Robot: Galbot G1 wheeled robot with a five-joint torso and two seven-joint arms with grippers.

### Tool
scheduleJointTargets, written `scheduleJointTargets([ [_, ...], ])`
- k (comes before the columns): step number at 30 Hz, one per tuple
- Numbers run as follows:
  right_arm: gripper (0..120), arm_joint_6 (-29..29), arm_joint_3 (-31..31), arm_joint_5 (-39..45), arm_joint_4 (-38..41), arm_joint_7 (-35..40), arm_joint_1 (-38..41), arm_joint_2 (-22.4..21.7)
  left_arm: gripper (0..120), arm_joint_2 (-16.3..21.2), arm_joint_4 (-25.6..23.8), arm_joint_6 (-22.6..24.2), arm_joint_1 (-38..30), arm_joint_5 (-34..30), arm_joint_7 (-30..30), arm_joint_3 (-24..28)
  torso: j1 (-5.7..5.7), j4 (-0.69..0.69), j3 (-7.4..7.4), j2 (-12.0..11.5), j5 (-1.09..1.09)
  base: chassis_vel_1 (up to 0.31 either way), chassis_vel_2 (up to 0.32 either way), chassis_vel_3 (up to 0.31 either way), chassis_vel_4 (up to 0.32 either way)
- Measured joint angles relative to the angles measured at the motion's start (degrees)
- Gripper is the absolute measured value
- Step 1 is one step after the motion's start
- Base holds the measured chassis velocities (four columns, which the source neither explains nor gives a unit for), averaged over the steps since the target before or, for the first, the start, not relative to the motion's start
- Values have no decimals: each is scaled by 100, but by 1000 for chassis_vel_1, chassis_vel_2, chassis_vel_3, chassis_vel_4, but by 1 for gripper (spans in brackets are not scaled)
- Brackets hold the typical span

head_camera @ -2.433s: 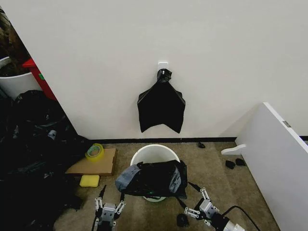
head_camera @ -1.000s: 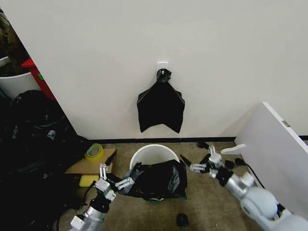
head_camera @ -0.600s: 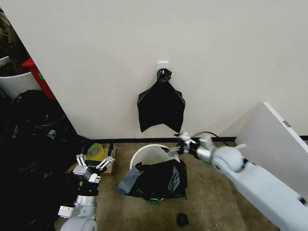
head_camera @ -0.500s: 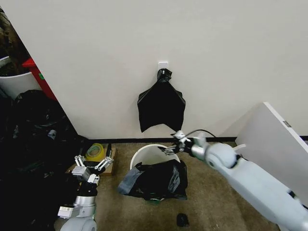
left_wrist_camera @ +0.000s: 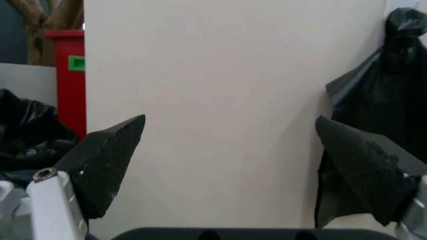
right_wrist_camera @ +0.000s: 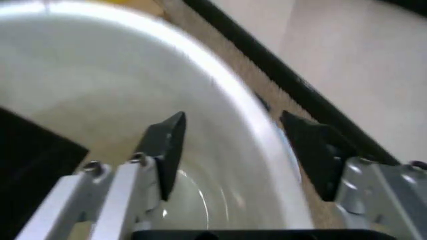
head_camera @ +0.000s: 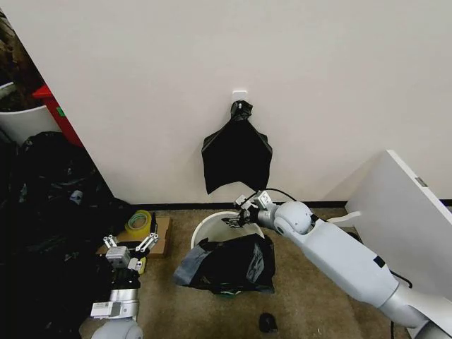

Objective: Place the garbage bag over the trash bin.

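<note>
Head view: trash bin [head_camera: 212, 224] sits at lower centre of frame against the wall base, far part of its mouth bare. Garbage bag [head_camera: 229, 263] is slumped over the near rim and front of the bin, crumpled, long axis running left-right across frame; not yet spread over the opening. Right gripper [head_camera: 240, 214] reaches in from lower right and hovers over the far right rim, jaws apart, holding nothing. The bag lies just below it in frame, toward the robot. Left gripper [head_camera: 128, 247] is at lower left, raised, jaws spread, empty, well apart from the bag's left end. Right arm is clearly nearer. A black knotted bundle [head_camera: 236, 155] hangs on the wall above the bin.

Left wrist view: left gripper's fingertips [left_wrist_camera: 110, 162] wide apart, pointed at plain wall, hanging bundle at right edge of frame. No bin between them.

Right wrist view: open fingers [right_wrist_camera: 167, 145] straddle the white rolled rim, one inside the bin, one outside; black bag edge [right_wrist_camera: 30, 165] at lower left of frame.
</note>
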Motion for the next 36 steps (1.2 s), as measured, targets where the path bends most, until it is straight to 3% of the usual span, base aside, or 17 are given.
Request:
scheduleJointTargets([
  [6,34,-41,38,-169,92,95,-160,-16,100,14,-23,88,-20,-2,-120,34,0,1,0,0,1,0,0,0,0],
  [9,18,-215,41,-44,332,423,-271,-114,100,17,-23,113,-13,14,-200,51,0,1,0,0,0,0,0,0,0],
  [11,15,-351,40,141,470,700,-321,-154,100,20,-23,131,-11,21,-254,51,0,1,0,0,0,0,0,0,0],
  [12,8,-506,39,469,663,1164,-390,-202,100,25,-28,150,-11,28,-315,49,0,2,0,0,2,0,0,0,0],
  [14,1,-377,12,1855,1193,3059,-664,-348,100,26,-98,184,-10,40,-472,41,0,2,-1,0,1,0,0,0,0],
  [15,1,-377,12,1855,1193,3059,-664,-348,100,26,-98,184,-10,40,-472,41,0,2,-1,0,1,0,0,0,0],
  [17,1,233,96,2787,1520,4411,-1018,-392,100,21,-154,190,8,41,-546,30,-1,2,-1,0,0,0,0,0,0],
  [18,1,233,96,2787,1520,4411,-1018,-392,100,21,-154,190,8,41,-546,30,-1,2,-1,0,0,0,0,0,0],
  [22,1,1348,659,3809,2139,5652,-2047,-478,100,19,-269,210,48,42,-632,11,-1,-1,-1,0,1,0,0,0,0],
  [24,1,1530,779,3920,2248,5843,-2252,-476,100,19,-291,217,57,42,-642,9,-1,-1,-1,0,1,0,0,0,0],
  [27,1,2499,1231,3684,2509,6240,-3156,-323,100,1,-371,247,97,41,-674,21,-1,1,-1,0,0,0,0,0,0],
  [36,1,3450,1718,3052,2744,6678,-4356,240,100,-20,-580,298,206,63,-697,47,-1,1,-1,0,0,0,0,0,0],
])
